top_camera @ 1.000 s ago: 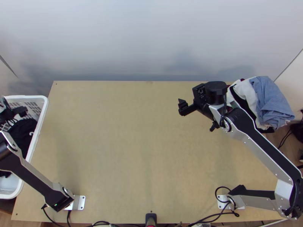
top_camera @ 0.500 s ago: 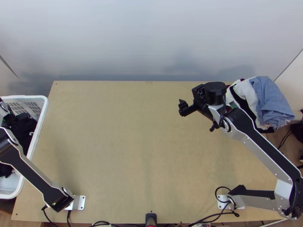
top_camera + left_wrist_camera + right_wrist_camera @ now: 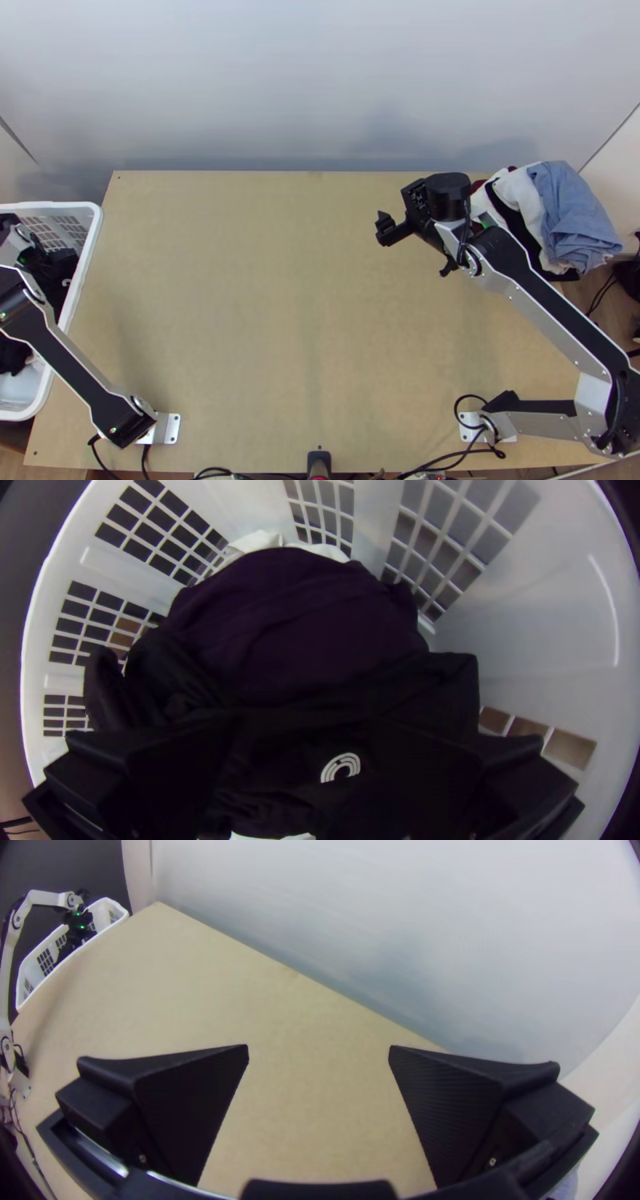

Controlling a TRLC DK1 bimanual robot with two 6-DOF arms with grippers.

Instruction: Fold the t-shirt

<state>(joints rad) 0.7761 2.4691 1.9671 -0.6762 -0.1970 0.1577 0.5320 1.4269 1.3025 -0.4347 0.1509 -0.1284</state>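
In the top view my left gripper (image 3: pixel 54 264) is inside the white basket, over dark clothes (image 3: pixel 12 356). The left wrist view has that gripper (image 3: pixel 340 767) open, its two fingers wide apart above bunched black cloth (image 3: pixel 280 747) with a white round print. Dark purple cloth (image 3: pixel 300 620) lies crumpled beside it. Which piece is the t-shirt, I cannot tell. My right gripper (image 3: pixel 386 228) hangs over the table's far right part; in the right wrist view this gripper (image 3: pixel 319 1053) is open, with bare table between its fingers.
The white basket (image 3: pixel 94 240) stands at the table's left edge. A stack of clothes with a blue piece (image 3: pixel 572 216) on top lies at the far right corner, near the right arm. Bare wooden table (image 3: pixel 264 304) stretches between the arms. Cables run along the near edge.
Within the basket, my left gripper has moved down, and its arm has bent with it. The right arm has shifted very slightly to the left.
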